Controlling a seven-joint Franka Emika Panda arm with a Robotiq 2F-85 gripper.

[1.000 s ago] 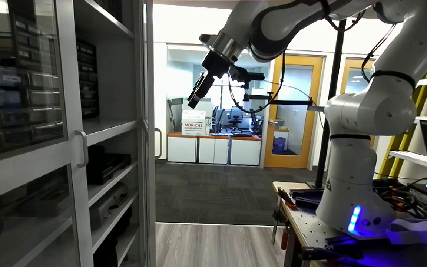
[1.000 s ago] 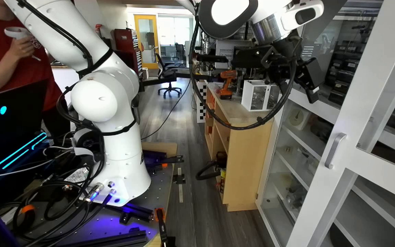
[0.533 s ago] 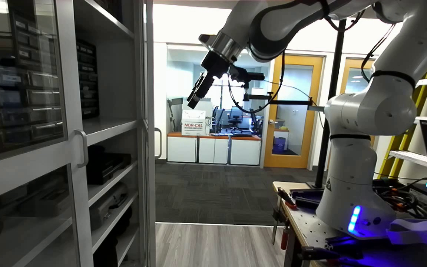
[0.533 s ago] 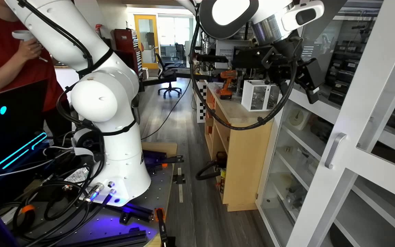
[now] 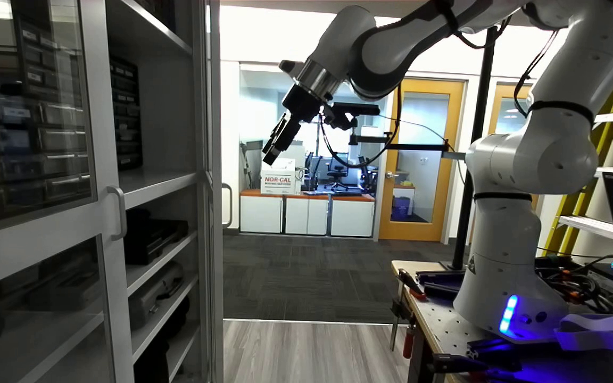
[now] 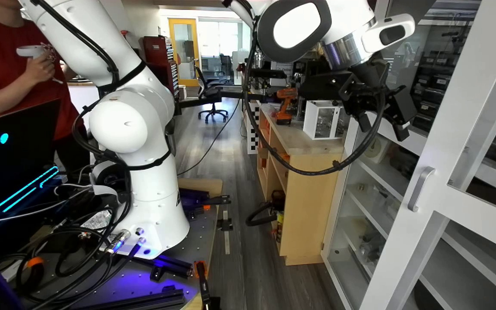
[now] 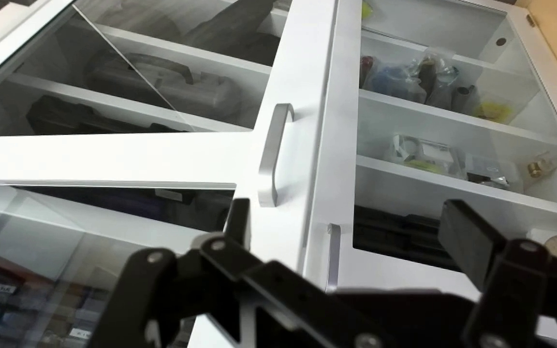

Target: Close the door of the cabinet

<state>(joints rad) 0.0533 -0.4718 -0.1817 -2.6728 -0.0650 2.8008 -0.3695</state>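
The glass door in its light-grey frame [image 5: 46, 242] stands open from the tall cabinet [image 5: 165, 186], whose shelves show past its edge in an exterior view. The door's crossbar and handle also show in an exterior view [image 6: 482, 215] and in the wrist view [image 7: 114, 157]. My gripper [image 5: 270, 155] is open and empty, pointing down toward the cabinet front, apart from the door. Its two fingers are spread in an exterior view [image 6: 383, 128] and in the wrist view [image 7: 355, 232]. There the left finger overlaps the door's frame below the handle, without visible contact.
A neighbouring glass cabinet door with its own handle [image 7: 334, 256] sits beside the open door. A wooden workbench [image 6: 312, 206] with an orange drill [image 6: 286, 105] stands near the cabinet. A cable loop [image 6: 312, 172] hangs below the wrist. A person [image 6: 11, 77] stands behind the arm.
In the last half second my gripper has moved slightly down and toward the cabinet. The door has not moved. The person's hand has shifted a little.
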